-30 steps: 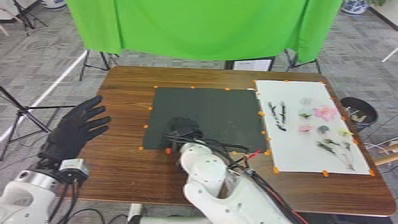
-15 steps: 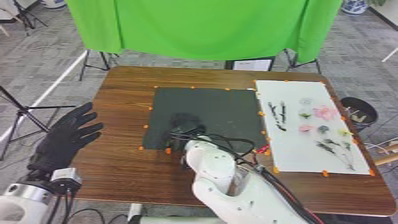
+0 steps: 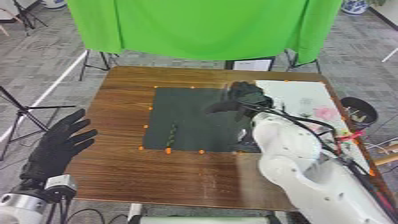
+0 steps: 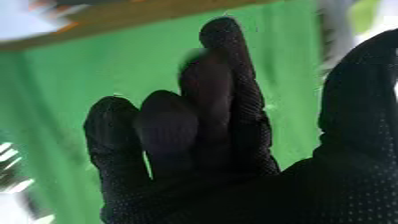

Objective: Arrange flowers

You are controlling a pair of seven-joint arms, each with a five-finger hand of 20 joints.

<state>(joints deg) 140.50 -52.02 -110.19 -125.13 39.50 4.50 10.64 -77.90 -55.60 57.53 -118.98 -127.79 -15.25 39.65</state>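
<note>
Holding nada in right hand (image 3: 247,95), fingers pretty much curled | probably wants a swing right, plus a touch robotward, for pink flower (image 3: 326,114)

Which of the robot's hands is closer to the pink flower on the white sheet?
Right. The right hand is by the far right corner of the dark mat, left of the flower; the left hand is past the mat's left side.
</note>
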